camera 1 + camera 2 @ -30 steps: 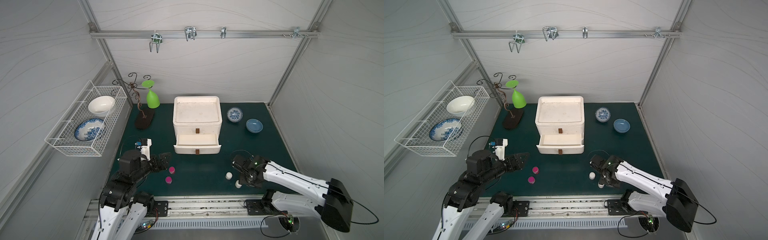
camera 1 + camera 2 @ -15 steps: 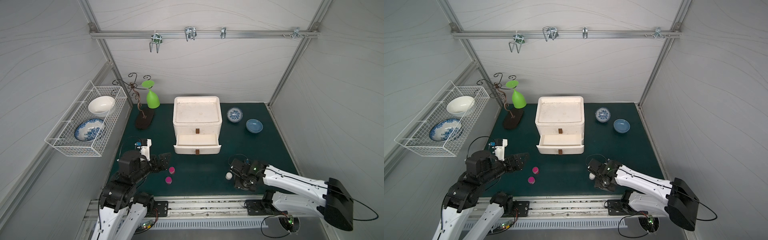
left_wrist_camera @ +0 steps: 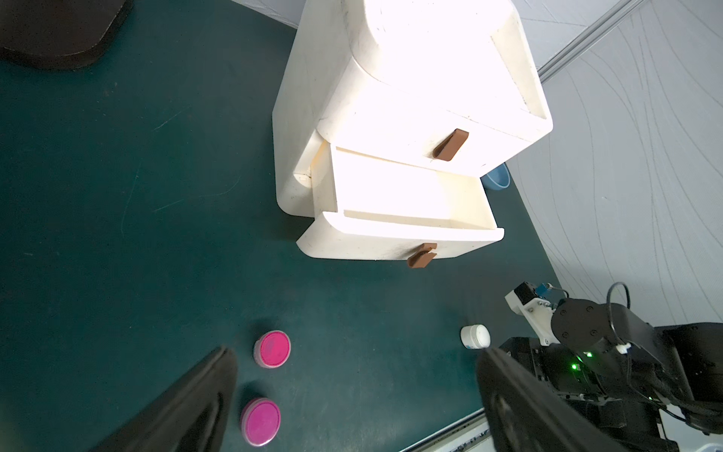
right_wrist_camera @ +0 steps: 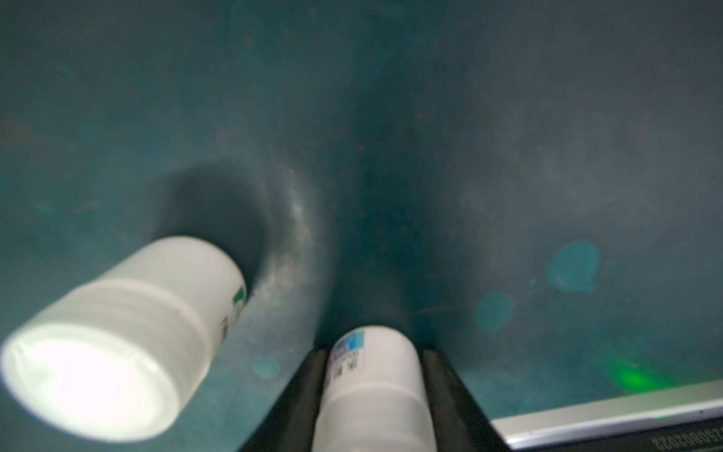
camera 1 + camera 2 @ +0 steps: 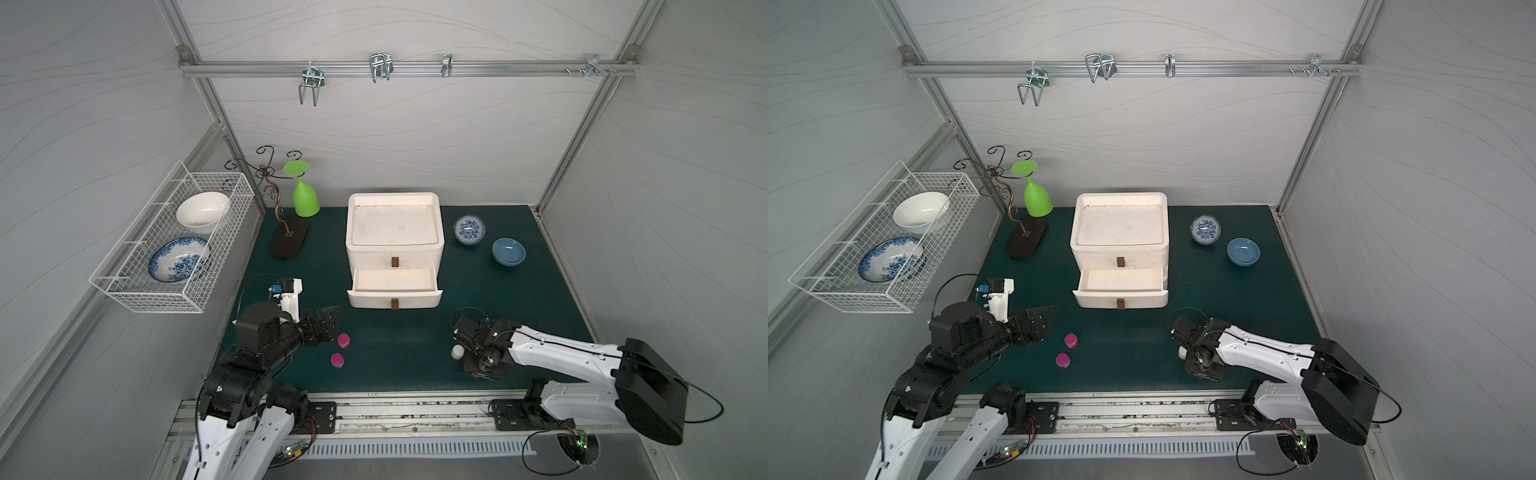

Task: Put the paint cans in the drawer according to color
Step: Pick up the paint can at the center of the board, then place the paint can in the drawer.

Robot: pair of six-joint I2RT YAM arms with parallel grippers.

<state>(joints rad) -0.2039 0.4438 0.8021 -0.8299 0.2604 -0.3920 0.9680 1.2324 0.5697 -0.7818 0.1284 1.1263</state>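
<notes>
Your right gripper (image 4: 373, 354) is squeezed on a white jar (image 4: 371, 391) that stands up on the mat (image 5: 386, 374), in front of the chest (image 5: 394, 232) and a bit to the right. The second white jar (image 4: 129, 332) sits just beside it. The open drawer (image 5: 394, 279) lies back and left of this gripper. Your left gripper (image 3: 358, 352) is wide open, near the pink jars (image 3: 272, 348).

Bare mat (image 5: 395, 332) before the open drawer (image 5: 395, 297); magenta cans (image 5: 343, 340) near left pincer (image 5: 330, 326); loose white can (image 5: 457, 352) beside right pincer (image 4: 371, 356).
</notes>
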